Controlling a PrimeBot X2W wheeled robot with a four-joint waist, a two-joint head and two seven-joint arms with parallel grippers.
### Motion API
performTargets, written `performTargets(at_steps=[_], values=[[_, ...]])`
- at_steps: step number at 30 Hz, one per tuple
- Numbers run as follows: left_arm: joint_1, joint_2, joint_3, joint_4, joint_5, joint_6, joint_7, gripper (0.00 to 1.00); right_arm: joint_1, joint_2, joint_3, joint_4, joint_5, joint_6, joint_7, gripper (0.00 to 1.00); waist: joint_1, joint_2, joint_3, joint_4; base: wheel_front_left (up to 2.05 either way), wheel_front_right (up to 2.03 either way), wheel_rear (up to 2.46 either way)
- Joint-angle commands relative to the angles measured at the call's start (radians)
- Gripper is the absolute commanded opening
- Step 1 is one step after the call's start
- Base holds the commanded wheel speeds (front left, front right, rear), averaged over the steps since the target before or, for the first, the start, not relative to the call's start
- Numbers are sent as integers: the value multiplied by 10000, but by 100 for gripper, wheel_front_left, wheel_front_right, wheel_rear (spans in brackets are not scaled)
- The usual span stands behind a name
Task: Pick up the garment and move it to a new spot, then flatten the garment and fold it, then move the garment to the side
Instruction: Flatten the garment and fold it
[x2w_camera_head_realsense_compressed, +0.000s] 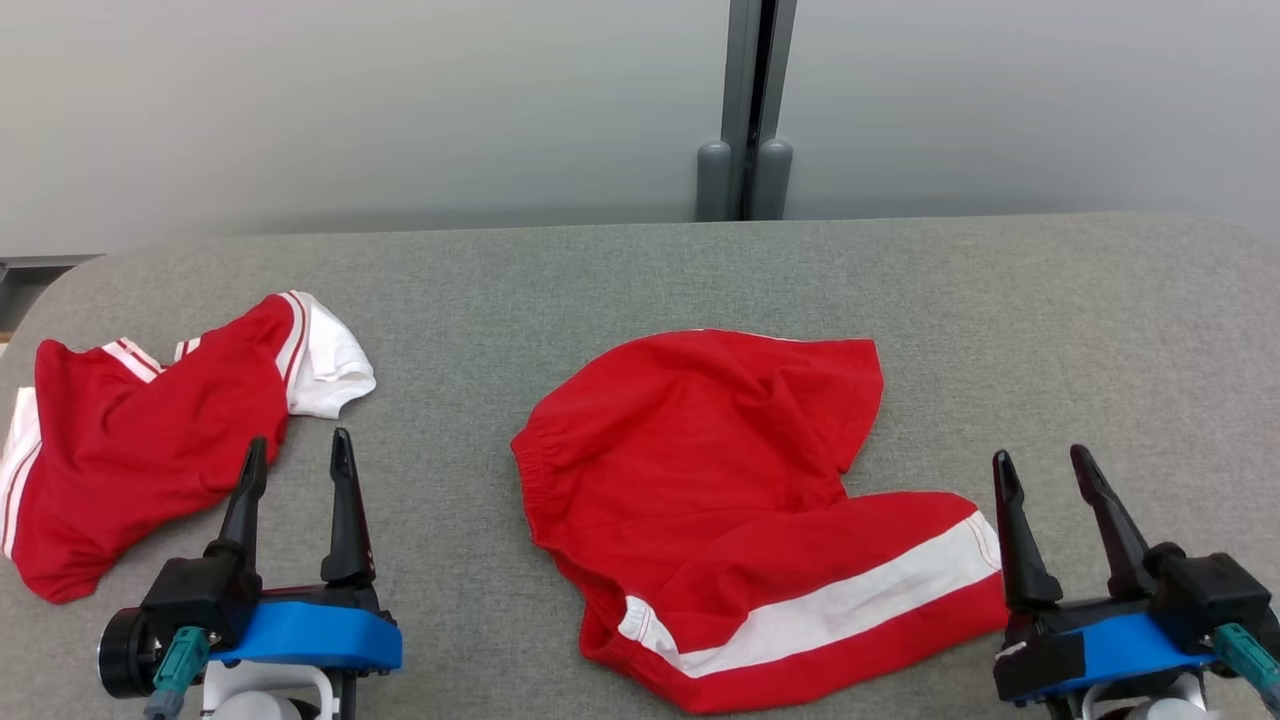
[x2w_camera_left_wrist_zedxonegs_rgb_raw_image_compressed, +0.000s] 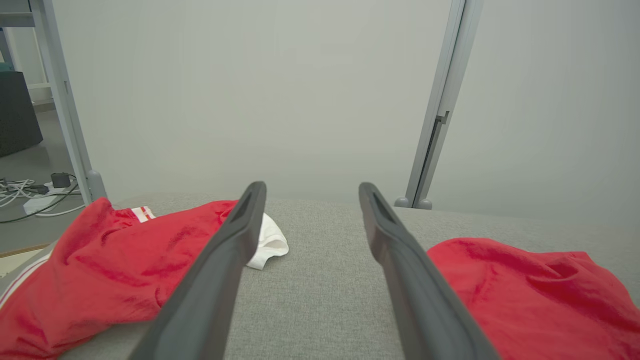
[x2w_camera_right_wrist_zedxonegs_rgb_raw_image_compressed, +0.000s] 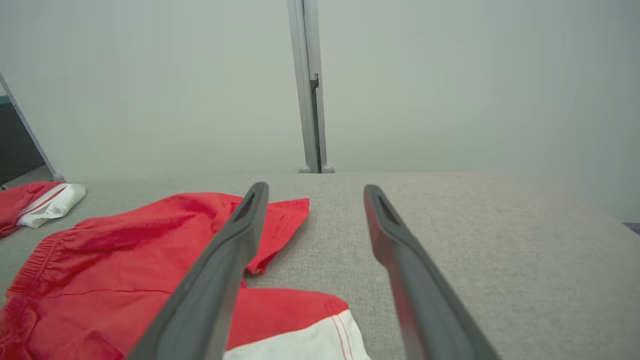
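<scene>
Both grippers stand released and empty: left gripper (x2w_camera_head_realsense_compressed: 300, 440) at 7 o'clock of the head view, right gripper (x2w_camera_head_realsense_compressed: 1043, 456) at 5. The shorts (x2w_camera_head_realsense_compressed: 720, 510) lie at the middle of the table (x2w_camera_head_realsense_compressed: 640, 270), rumpled and partly doubled over, so I judge flattening not yet done. My arms flank them, I think, ready to take both sides. A shirt (x2w_camera_head_realsense_compressed: 150, 440) sits at 9 o'clock, well apart. The head view gives me the white stripe (x2w_camera_head_realsense_compressed: 830, 600) whole. The left wrist view adds floor cables (x2w_camera_left_wrist_zedxonegs_rgb_raw_image_compressed: 30, 192), and the right wrist view a loose hem corner (x2w_camera_right_wrist_zedxonegs_rgb_raw_image_compressed: 287, 220).
</scene>
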Motion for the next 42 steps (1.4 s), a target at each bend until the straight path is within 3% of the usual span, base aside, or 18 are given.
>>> performTargets(at_steps=[1,13,32,36,42], values=[[-33,-6,60,-16,73,-32,-48,100,-154,42,38,-159,-114,1,-41,100,1,-1,-7,23,0,0,0],[195,-6,-43,79,216,-44,-48,100,23,96,212,-373,-722,1,-41,100,1,-1,-206,318,0,0,0],[213,-6,-44,127,309,-18,-48,100,110,105,119,-109,-761,1,-41,100,1,-1,-169,328,0,0,0],[198,-8,-318,152,161,-100,-48,100,137,102,30,78,-823,1,-40,100,1,-1,-217,307,0,0,0],[73,70,-1862,690,-18,-308,-48,100,25,-148,-258,801,-1129,1,-40,100,1,-1,-209,296,0,0,0]])
